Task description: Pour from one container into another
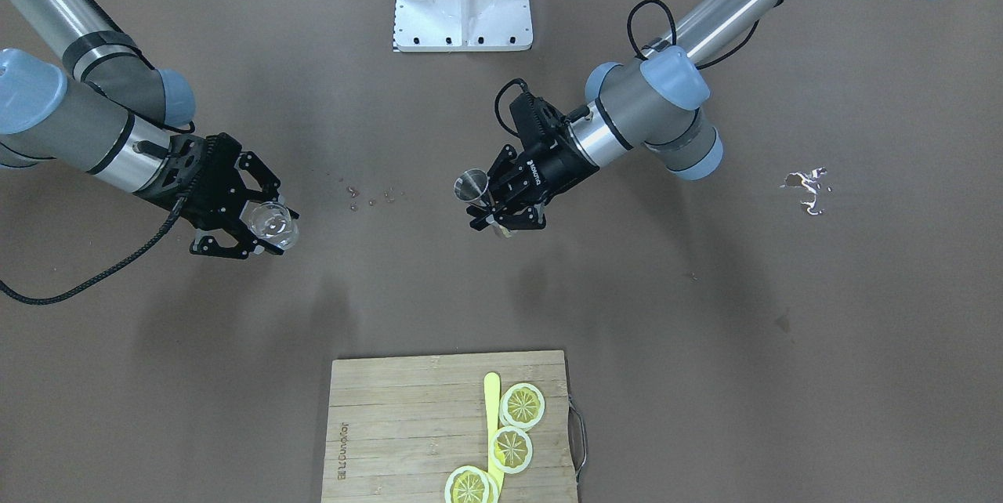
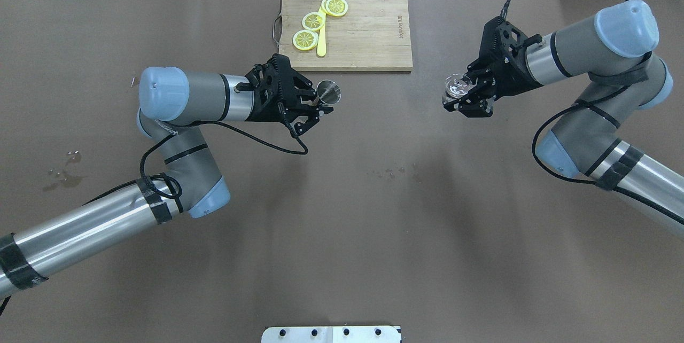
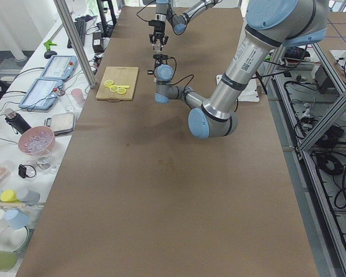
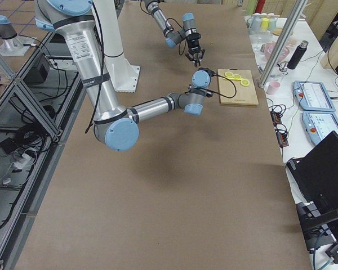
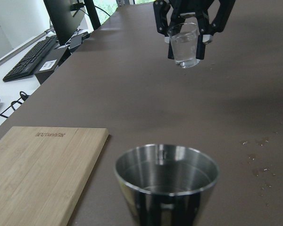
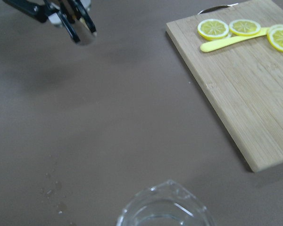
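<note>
My jaws are clamped on both sides, left gripper [image 2: 322, 103] on the steel jigger [image 2: 328, 92] and right gripper [image 2: 470, 98] on the clear glass [image 2: 457, 86], both held mouth-up above the brown table [image 2: 342, 225], well apart, jigger near the cutting board [image 2: 368, 33].

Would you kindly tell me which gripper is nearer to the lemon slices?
Left. The left gripper, holding the metal cup, hangs beside the end of the cutting board where the lemon slices lie; the right gripper, holding the glass, is off the opposite end.
</note>
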Available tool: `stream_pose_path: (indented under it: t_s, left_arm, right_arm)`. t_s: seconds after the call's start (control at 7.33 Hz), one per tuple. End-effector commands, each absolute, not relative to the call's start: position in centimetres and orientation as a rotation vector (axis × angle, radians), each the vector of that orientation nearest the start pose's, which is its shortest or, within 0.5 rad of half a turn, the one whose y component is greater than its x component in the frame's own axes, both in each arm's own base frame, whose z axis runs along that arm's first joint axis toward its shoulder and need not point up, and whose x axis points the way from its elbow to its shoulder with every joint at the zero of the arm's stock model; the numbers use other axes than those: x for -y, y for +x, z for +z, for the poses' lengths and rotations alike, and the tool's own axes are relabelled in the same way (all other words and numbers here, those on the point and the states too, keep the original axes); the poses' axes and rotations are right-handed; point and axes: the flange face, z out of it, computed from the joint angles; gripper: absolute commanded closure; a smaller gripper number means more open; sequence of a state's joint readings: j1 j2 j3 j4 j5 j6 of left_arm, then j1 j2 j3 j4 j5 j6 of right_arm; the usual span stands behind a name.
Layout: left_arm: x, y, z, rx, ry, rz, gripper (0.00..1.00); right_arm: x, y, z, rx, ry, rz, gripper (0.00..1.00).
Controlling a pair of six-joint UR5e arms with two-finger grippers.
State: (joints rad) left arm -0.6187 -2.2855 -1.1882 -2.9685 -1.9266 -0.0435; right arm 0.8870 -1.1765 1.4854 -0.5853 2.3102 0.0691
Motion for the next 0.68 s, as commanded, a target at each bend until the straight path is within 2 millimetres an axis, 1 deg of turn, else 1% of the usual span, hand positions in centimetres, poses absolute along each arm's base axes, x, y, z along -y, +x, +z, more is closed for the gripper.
stream_pose_path:
  t_s: [0.0,0.14,0.27,0.41,0.55]
  left_arm:
    - [47.9,57.6,22.1,-1.185,1.464,1.0,1.0]
    - [46.7,59.2,21.4,-1.212,1.462,1.014,1.0]
    - [46.1,60.6,21.0,-1.238,1.483,1.02,1.0]
    - [45.6,61.3,20.3,-1.253,1.493,1.023,1.0]
    - [45.3,61.7,20.3,-1.255,1.49,1.024,1.0]
  right_arm:
    - [52.8,-35.6,34.2,1.099,0.955,-1.008,1.0]
    - [52.3,-36.3,34.2,1.096,0.95,-1.034,1.0]
    - [51.9,-37.0,34.4,1.089,0.96,-1.071,1.0]
    - [51.3,-37.4,33.8,1.097,0.963,-1.082,1.0]
    - [51.0,-37.5,33.6,1.104,0.972,-1.105,1.0]
